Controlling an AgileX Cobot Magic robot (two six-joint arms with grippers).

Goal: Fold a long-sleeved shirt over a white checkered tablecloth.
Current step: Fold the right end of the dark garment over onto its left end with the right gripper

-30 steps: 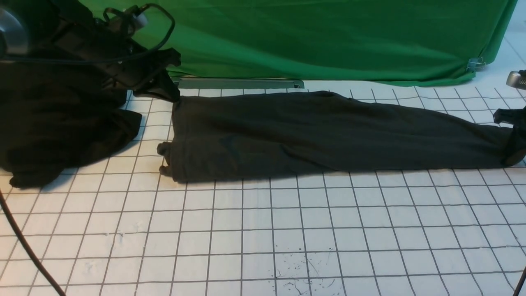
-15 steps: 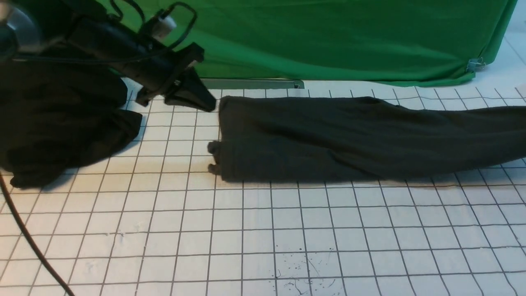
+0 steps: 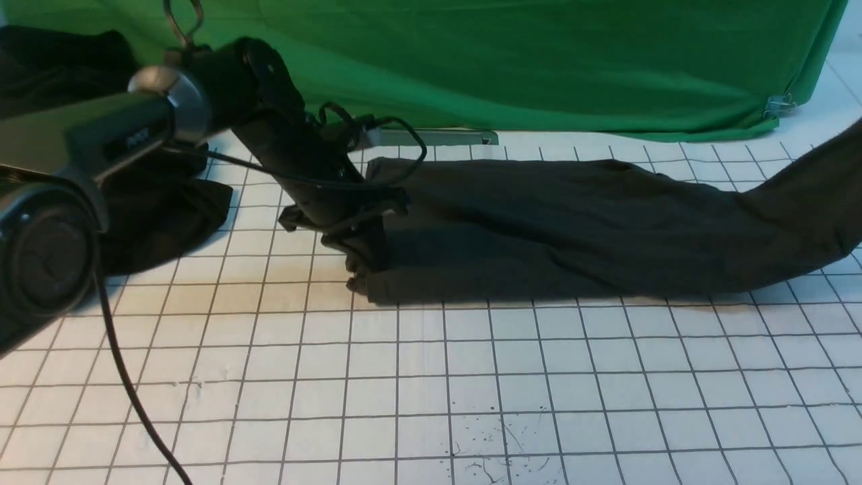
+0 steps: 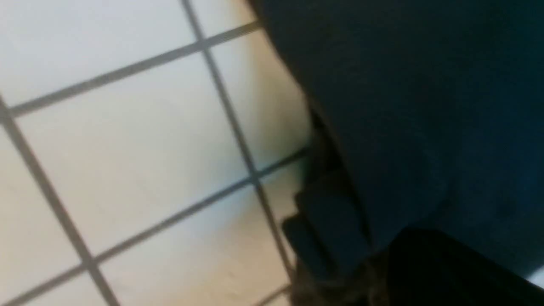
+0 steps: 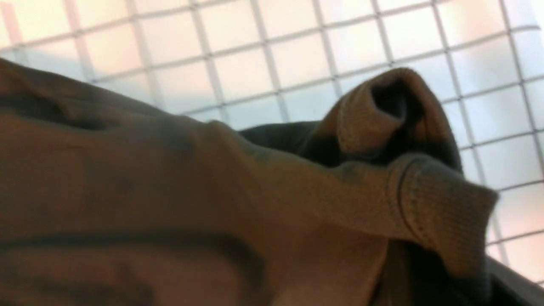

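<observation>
On the tablecloth (image 3: 471, 377), left gripper (image 3: 367, 259) jaws are clenched at the shirt (image 3: 572, 222)'s end. The right gripper, unseen, likely grasps the raised end, to be carried across next.

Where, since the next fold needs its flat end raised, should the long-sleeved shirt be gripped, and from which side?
Likely the left end of the long-sleeved shirt, pinched across its stacked layers, coming in low from the left. The strip lies flat on the white checkered tablecloth with its edges facing that way; its right end is lifted.

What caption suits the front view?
Left gripper touches dark grey long-sleeved shirt on white checkered tablecloth; right end lifted.
</observation>
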